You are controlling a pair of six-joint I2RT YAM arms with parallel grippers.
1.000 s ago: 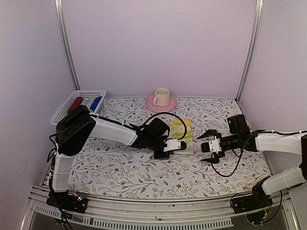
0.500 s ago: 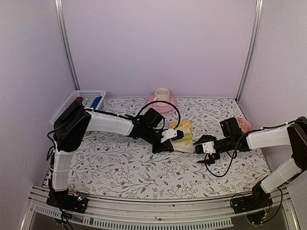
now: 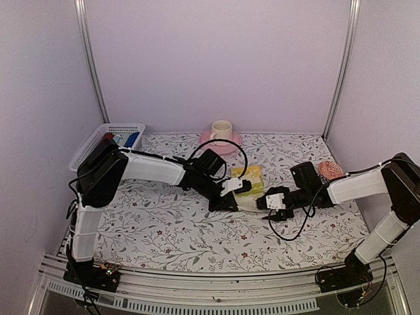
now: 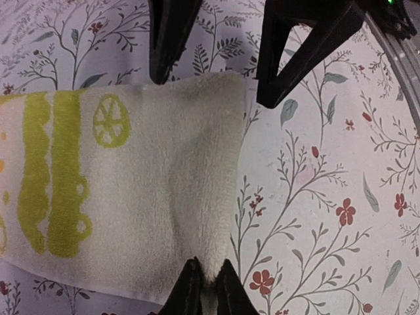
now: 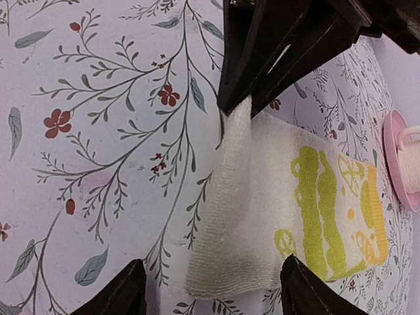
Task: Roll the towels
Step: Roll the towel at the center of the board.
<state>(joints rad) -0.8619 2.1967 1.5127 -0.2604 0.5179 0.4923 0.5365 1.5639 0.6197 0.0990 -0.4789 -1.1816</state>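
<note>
No legible text, label or number anywhere.

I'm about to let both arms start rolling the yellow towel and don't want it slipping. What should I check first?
1. Left gripper pinching one edge of the pale yellow terry towel with green printed marks: ok.
2. Right gripper straddling the other end of that edge: ok.
3. Right jaws shut on the towel: not ok, open.
4. Towel unrolled, lying on the floral tablecloth: ok.
5. Pink saucer with cream cup apart from the towel: ok.
</note>
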